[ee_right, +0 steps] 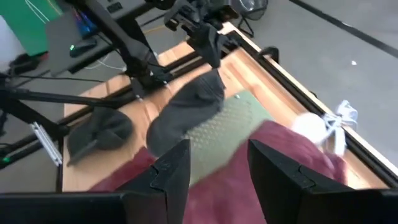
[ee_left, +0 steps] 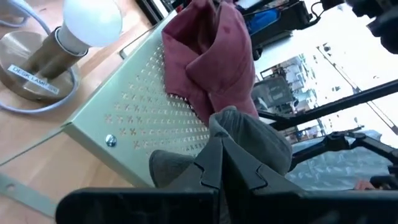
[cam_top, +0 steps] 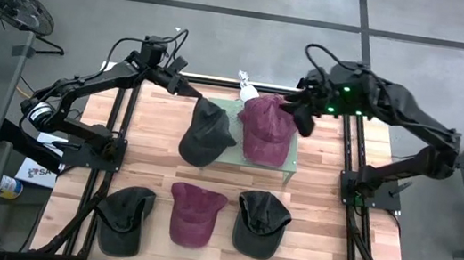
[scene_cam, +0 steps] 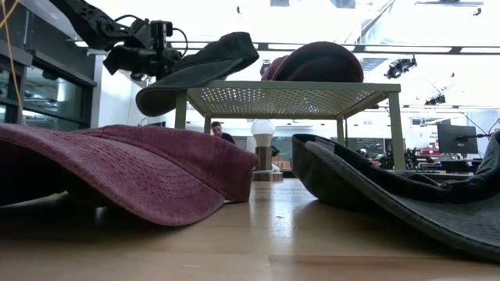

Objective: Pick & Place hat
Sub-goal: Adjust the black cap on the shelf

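- Two hats sit at your green perforated stand: dark hat overhanging its left edge, maroon hat on top.
- Left gripper is clamped on the dark hat's far edge.
- Right gripper hovers parted over the maroon hat, holding nothing.

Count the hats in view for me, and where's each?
5. Dark hat in the left tool at the rack's left edge; maroon hat on the rack; front row: dark, maroon, dark.
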`<act>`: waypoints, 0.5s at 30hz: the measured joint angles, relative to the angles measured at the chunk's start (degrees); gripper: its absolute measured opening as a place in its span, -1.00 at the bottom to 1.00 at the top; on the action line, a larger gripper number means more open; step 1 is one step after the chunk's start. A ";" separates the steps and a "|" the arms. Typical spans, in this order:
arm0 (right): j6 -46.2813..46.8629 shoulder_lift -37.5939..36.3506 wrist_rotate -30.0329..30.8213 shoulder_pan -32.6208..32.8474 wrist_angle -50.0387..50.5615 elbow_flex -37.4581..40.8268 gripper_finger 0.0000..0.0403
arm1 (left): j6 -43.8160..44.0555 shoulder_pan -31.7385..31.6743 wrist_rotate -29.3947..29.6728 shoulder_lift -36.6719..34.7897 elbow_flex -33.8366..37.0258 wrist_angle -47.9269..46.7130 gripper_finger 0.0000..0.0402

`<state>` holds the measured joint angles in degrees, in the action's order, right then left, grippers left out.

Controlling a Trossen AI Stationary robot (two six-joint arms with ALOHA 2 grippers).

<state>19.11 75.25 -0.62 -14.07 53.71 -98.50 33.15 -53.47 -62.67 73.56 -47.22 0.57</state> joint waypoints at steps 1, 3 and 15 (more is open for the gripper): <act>0.13 0.99 -0.30 -0.01 -1.29 0.00 -0.25 | 0.32 0.00 -0.06 0.00 0.00 0.56 -1.00; 0.48 2.88 -1.26 -0.02 -3.74 0.00 -0.25 | 1.75 0.00 -1.03 0.00 0.00 2.64 -1.00; 4.18 10.22 -5.50 -1.37 -11.67 0.00 -0.25 | 19.03 0.00 -4.62 0.00 0.00 27.78 -1.00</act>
<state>23.30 85.47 -6.12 -15.44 42.05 -98.50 52.17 -53.47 -67.29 73.56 -47.22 28.35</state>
